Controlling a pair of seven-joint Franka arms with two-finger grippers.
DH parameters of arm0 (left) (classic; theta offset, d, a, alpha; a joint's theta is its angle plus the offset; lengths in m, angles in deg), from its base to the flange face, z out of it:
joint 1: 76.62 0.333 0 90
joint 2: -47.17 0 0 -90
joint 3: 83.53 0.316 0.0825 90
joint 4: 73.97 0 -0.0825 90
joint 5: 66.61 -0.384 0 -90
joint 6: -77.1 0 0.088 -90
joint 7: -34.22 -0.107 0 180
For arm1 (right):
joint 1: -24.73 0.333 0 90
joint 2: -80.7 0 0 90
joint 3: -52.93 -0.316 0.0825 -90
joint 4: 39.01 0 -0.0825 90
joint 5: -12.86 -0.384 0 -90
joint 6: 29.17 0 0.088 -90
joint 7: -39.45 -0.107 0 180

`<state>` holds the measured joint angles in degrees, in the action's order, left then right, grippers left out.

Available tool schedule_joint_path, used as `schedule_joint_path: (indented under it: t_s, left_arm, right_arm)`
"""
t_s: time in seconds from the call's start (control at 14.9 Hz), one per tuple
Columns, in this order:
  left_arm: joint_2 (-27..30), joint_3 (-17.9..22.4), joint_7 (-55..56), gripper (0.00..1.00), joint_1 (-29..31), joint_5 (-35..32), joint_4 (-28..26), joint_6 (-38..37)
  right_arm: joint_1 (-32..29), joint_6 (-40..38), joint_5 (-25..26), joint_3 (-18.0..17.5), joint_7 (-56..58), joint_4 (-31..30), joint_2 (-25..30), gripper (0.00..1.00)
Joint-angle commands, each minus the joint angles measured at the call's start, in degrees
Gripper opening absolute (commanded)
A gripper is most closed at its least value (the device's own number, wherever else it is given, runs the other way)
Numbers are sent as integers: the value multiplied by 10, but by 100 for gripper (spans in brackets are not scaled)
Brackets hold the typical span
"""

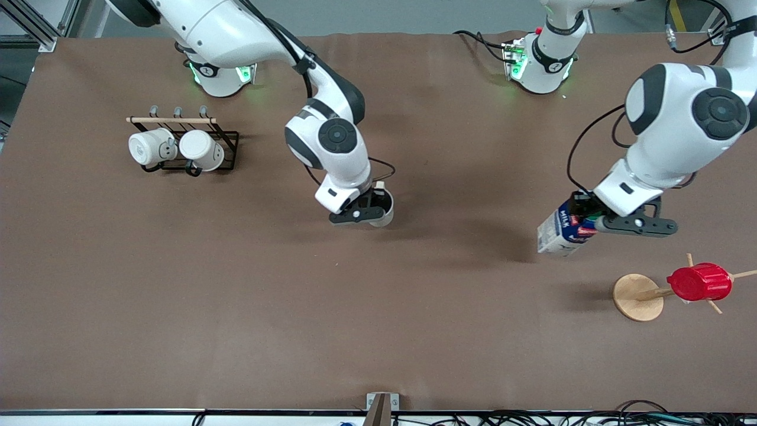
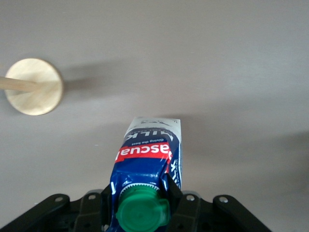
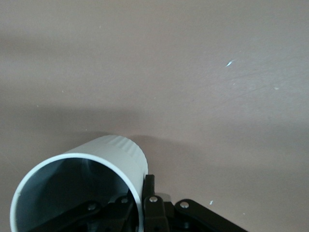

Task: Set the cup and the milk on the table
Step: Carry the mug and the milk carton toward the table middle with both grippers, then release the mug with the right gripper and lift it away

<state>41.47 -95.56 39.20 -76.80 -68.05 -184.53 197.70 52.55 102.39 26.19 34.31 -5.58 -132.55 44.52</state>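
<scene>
My right gripper [image 1: 371, 212] is shut on the wall of the off-white cup [image 1: 387, 208], one finger inside and one outside, and holds it low over the middle of the brown table [image 1: 236, 307]. In the right wrist view the cup [image 3: 104, 154] shows its grey inside, with the gripper [image 3: 141, 199] clamped on its rim. My left gripper [image 1: 593, 221] is shut on the blue and white milk [image 1: 559, 232] near its cap and holds it upright over the table toward the left arm's end. In the left wrist view the milk [image 2: 150, 157] hangs from the gripper [image 2: 143, 209], green cap toward the camera.
A black wire rack [image 1: 227, 155] with two white mugs [image 1: 177, 148] lying in it stands toward the right arm's end. A round wooden disc [image 1: 636, 297] with pegs carries a red ribbed cup [image 1: 699, 282], nearer the front camera than the milk. The disc also shows in the left wrist view [image 2: 35, 88].
</scene>
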Motion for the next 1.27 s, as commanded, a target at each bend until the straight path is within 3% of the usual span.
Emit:
schedule_joint_path:
  t_s: [0.0, 0.34, 0.4, 0.47, 0.54, 0.67, 0.94, 1.21]
  left_arm:
    - [-22, -49, 49, 10, 2, -12, 22, -12]
    - [-68, -122, 148, 9, 1, -13, 52, -12]
    - [-73, -135, 157, 9, 0, -14, 52, -12]
    - [-78, -147, 167, 9, -2, -21, 54, -11]
    - [-87, -162, 189, 9, -2, -45, 57, -11]
    - [-125, -198, 259, 10, 0, -99, 80, -11]
    - [-178, -245, 333, 10, -7, -128, 130, -11]
    - [-202, -248, 352, 10, -35, -129, 139, -12]
  right_arm:
    - [7, 2, 46, 0, -38, 12, -19, 3]
    - [36, 29, 64, -4, -83, 12, -37, 8]
    - [36, 29, 78, -4, -84, 12, -38, 14]
    - [32, 26, 76, -5, -85, 12, -37, 42]
    - [29, 20, 76, -11, -89, 12, -33, 99]
    - [17, -2, 76, -17, -91, 12, -8, 100]
    - [-17, -169, 75, -16, -126, 13, 132, 100]
    - [-126, -216, 70, -20, -118, 13, 246, 100]
